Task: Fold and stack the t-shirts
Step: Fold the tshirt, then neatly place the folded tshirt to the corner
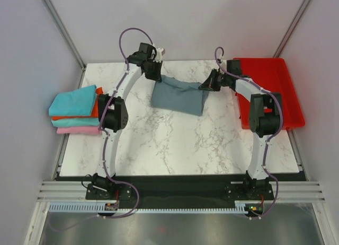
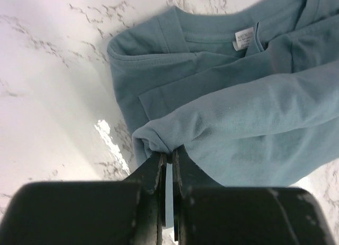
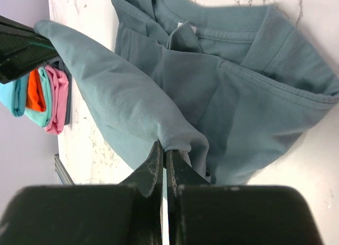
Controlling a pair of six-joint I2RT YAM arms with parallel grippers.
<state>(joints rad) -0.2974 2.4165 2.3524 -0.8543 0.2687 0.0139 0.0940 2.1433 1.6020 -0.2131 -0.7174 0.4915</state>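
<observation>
left hand (image 2: 169,156): shut tight on a pinched fold of the grey-blue t-shirt (image 1: 179,99), its two dark fingers all but meeting with only cloth between them. It hung above the table (image 1: 175,144) near the far edge, left of the middle.
right hand (image 3: 163,150): also clamped on a bunched fold of the same shirt, fingers pressed together around the cloth. It was near the far edge, right of the middle, close to the red tray (image 1: 273,83).
grey-blue t-shirt: in the far half of the table, about midway between the left and right edges. Its upper layer was lifted and drawn into a ridge running from one hand to the other. The rest lay on the marble beneath, partly doubled over itself.
collar (image 2: 212,30): ribbed neckline, resting on the table under the lifted layer, its inside facing up.
neck label (image 2: 244,38): small and white, sewn at the inside of the collar; its print was too small to read.
folded stack (image 1: 77,115): at the left edge of the table, reaching out over that edge, well apart from the grey-blue t-shirt.
stack order: teal t-shirt (image 1: 73,101) on top, orange t-shirt (image 1: 95,110) under it, second teal t-shirt (image 1: 74,121) below that, then pink t-shirt, dark grey t-shirt at the bottom.
red tray: plastic, at the far right corner, running along the right edge and past it.
table: white marble pattern with grey veins.
</observation>
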